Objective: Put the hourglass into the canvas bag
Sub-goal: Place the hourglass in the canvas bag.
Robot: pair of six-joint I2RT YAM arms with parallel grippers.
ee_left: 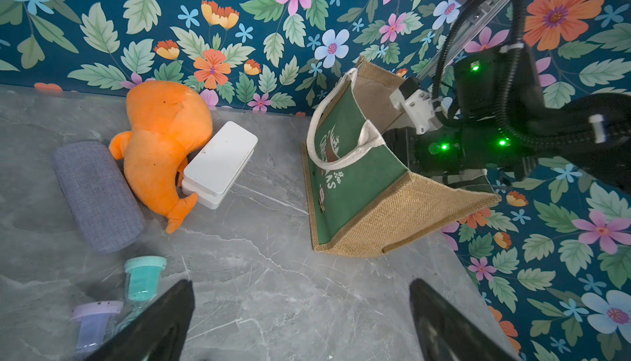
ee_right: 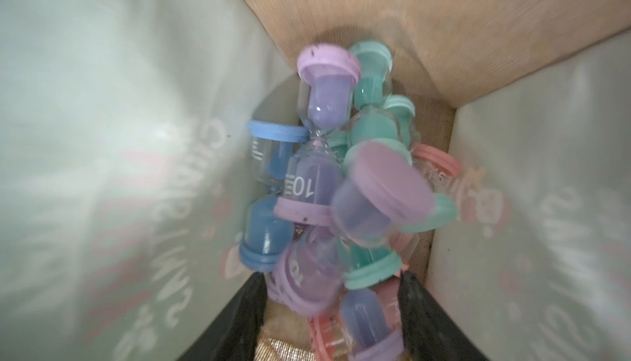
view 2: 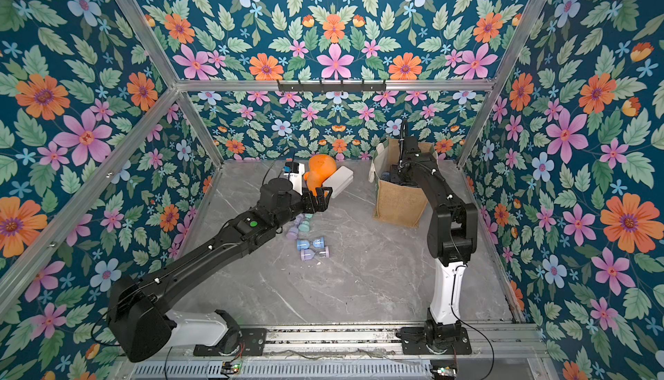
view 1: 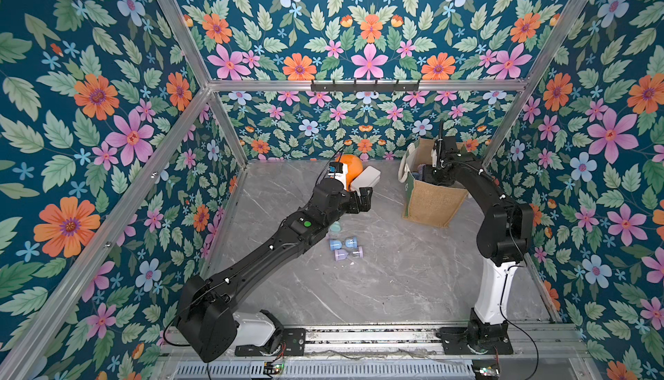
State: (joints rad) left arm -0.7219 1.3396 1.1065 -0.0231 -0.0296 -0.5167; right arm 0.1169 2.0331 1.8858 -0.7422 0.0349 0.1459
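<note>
The canvas bag (view 1: pixel 431 198) (view 2: pixel 399 198) (ee_left: pixel 392 205) stands upright at the back right of the table. My right gripper (ee_right: pixel 333 291) reaches down inside it, jaws open. Just ahead of them a blurred purple hourglass (ee_right: pixel 379 188) is loose over a pile of several purple, blue, teal and pink hourglasses. On the table lie a blue hourglass (view 1: pixel 343 243) (view 2: pixel 310 243) and a purple one (view 1: pixel 348 253) (view 2: pixel 315 253). A teal one (ee_left: pixel 143 277) and another purple one (ee_left: pixel 94 321) lie under my left arm. My left gripper (ee_left: pixel 302 308) (view 1: pixel 364 196) hovers open and empty above the table.
An orange plush toy (view 1: pixel 350 164) (ee_left: pixel 164 144), a white box (view 1: pixel 366 179) (ee_left: pixel 218 161) and a grey fabric case (ee_left: pixel 97 195) lie at the back by the wall. A hook rail (view 1: pixel 364 85) hangs on the back frame. Floral walls close three sides.
</note>
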